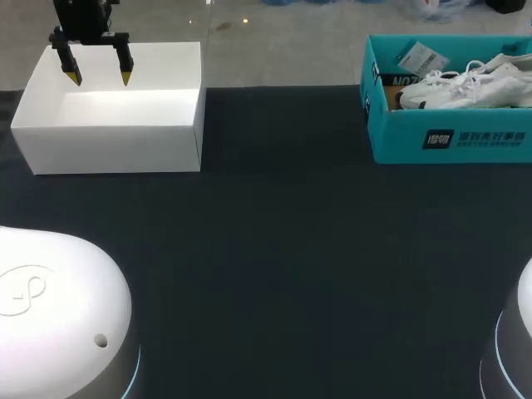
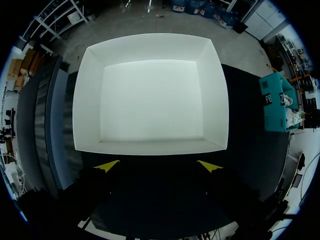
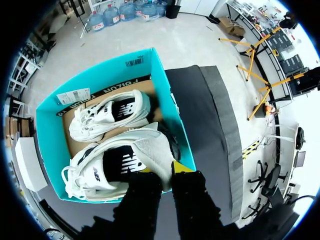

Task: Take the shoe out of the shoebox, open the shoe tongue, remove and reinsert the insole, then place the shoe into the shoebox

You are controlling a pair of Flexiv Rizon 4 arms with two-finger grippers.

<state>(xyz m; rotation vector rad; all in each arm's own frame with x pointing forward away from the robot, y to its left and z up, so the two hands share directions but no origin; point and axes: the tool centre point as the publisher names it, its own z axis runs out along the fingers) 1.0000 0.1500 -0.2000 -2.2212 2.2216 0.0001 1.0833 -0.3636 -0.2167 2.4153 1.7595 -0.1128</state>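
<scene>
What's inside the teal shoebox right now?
In the teal shoebox, on its brown floor: a farther shoe and a nearer shoe, both white, plus a paper tag. The right gripper covers the nearer shoe's heel; insoles are visible.

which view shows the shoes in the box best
Right wrist view: it looks down into the shoebox, both shoes seen from above. Head view: side-on, half hidden behind the box wall. Left wrist view: just a white bit in the far-off box.
</scene>
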